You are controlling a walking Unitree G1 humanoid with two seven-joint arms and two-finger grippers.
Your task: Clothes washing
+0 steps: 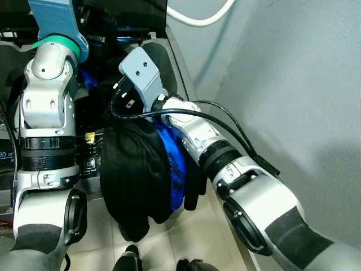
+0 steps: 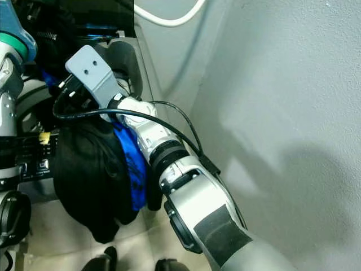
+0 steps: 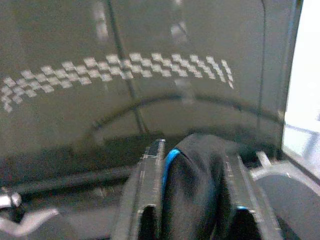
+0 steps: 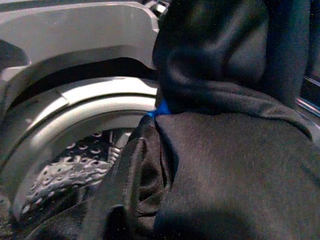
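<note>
A black garment with a blue lining hangs over the front of the top-loading washing machine, down to near the floor. My right gripper sits at the top of this bundle, mostly hidden under its grey wrist mount. In the right wrist view, black cloth covers the fingers above the perforated steel drum. My left arm is raised at the left. In the left wrist view my left gripper is shut on a fold of black cloth with a blue edge.
A grey wall stands close on the right, with a white hose at its top. The machine's dark lid stands open behind. Pale floor tiles and my feet lie below the hanging cloth.
</note>
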